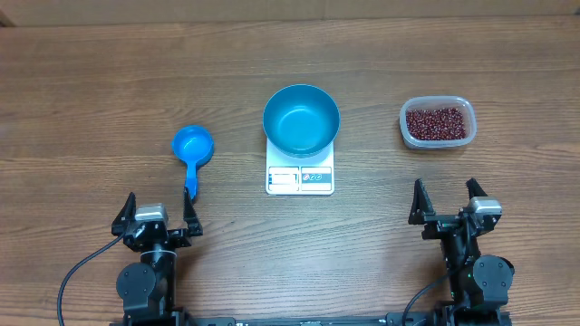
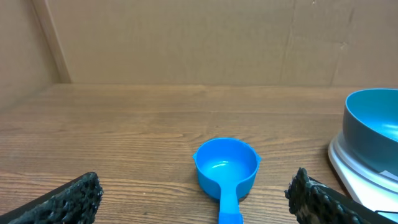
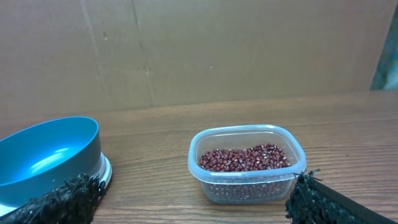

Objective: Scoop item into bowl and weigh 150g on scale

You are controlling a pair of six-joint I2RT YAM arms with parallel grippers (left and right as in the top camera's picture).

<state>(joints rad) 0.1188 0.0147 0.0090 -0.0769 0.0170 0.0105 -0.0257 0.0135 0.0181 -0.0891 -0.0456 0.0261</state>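
A deep blue bowl (image 1: pixel 301 119) (image 2: pixel 375 121) (image 3: pixel 46 155) stands empty on the white scale (image 1: pixel 300 177) at the table's middle. Dark red-brown beans, the item (image 1: pixel 438 123) (image 3: pixel 244 157), fill a clear plastic tub (image 1: pixel 436 106) (image 3: pixel 249 185) at the right. A small blue handled scoop (image 1: pixel 192 148) (image 2: pixel 226 168) lies left of the scale, handle toward me. My left gripper (image 1: pixel 156 213) (image 2: pixel 198 199) stands open just short of the scoop's handle. My right gripper (image 1: pixel 446 201) (image 3: pixel 189 199) is open near the front edge, short of the tub.
A cardboard wall (image 2: pixel 199 37) closes off the far side of the wooden table (image 1: pixel 91 81). Bare wood lies between the scoop, the scale and the tub.
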